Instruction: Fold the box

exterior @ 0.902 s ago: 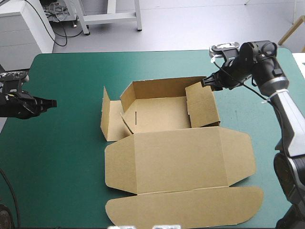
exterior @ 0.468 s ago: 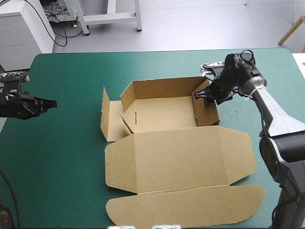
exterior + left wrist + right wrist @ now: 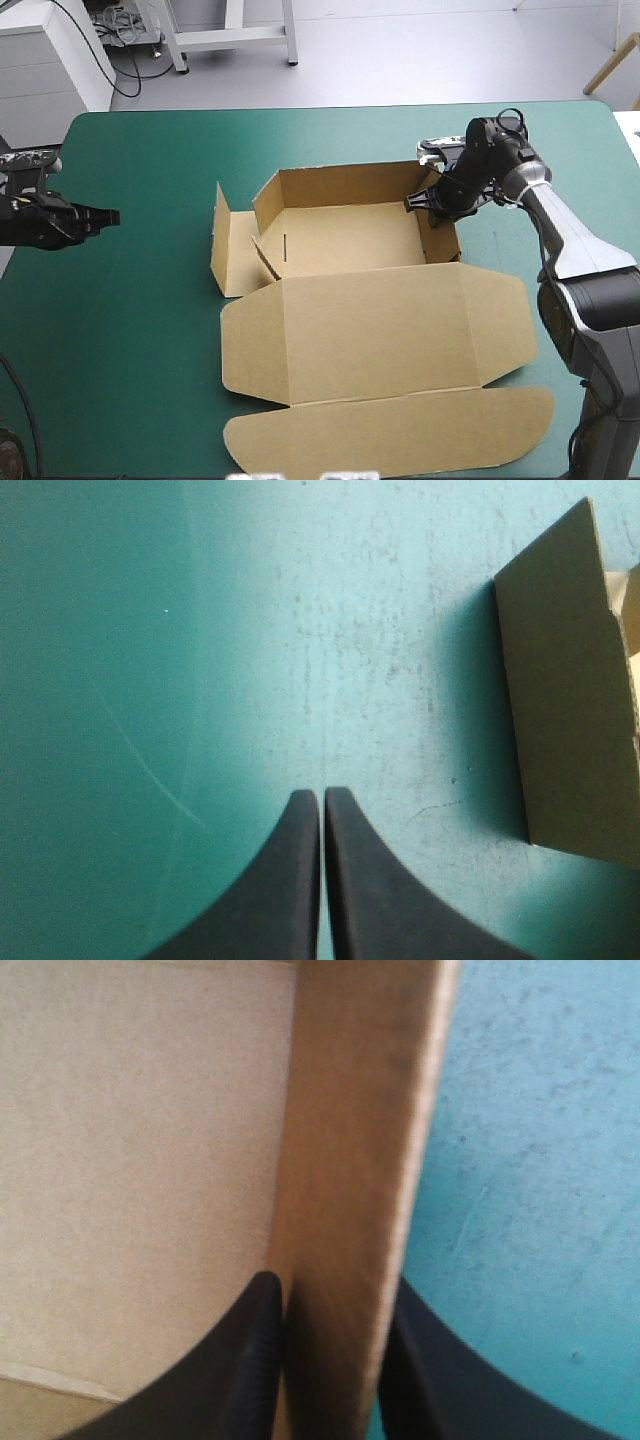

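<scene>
I see the brown box (image 3: pixel 370 330) in the middle of the tabletop (image 3: pixel 120 360) — its far half is a tray with the back and right walls up, and the lid (image 3: pixel 360 440) lies flat toward the near edge. My right gripper (image 3: pixel 425 200) is closing on the right wall (image 3: pixel 350 1160), one black finger inside and one outside. My left gripper (image 3: pixel 108 215) has its fingers pressed together over bare teal-green cover — apart from the box's left flap (image 3: pixel 560 710).
</scene>
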`<move>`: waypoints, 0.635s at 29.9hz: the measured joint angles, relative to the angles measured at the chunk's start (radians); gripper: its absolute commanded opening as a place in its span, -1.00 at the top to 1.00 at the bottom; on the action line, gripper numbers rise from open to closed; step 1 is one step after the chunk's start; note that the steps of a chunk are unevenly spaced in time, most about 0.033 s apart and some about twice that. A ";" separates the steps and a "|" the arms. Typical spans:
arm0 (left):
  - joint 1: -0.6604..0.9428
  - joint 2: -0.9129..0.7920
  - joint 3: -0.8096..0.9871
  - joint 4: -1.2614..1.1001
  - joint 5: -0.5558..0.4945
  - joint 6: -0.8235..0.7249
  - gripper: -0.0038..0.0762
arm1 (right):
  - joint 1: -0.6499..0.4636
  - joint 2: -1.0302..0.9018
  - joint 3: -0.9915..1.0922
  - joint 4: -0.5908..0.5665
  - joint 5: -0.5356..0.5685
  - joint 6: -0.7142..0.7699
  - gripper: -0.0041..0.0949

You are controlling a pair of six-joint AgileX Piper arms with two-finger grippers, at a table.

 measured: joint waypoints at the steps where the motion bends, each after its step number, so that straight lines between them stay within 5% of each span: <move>1: 0.000 0.000 0.000 0.000 0.000 0.000 0.90 | 0.000 0.001 0.000 0.001 0.000 -0.001 0.94; 6: 0.000 0.000 0.000 -0.003 0.015 0.018 0.67 | 0.000 0.009 -0.002 -0.003 0.000 0.000 0.96; 15: 0.000 0.000 0.000 -0.005 0.048 0.067 -0.85 | 0.000 0.010 -0.003 -0.003 -0.008 -0.008 0.96; 19: 0.000 0.000 0.000 -0.008 0.047 0.067 -0.90 | 0.000 0.010 -0.003 -0.002 -0.008 -0.009 0.96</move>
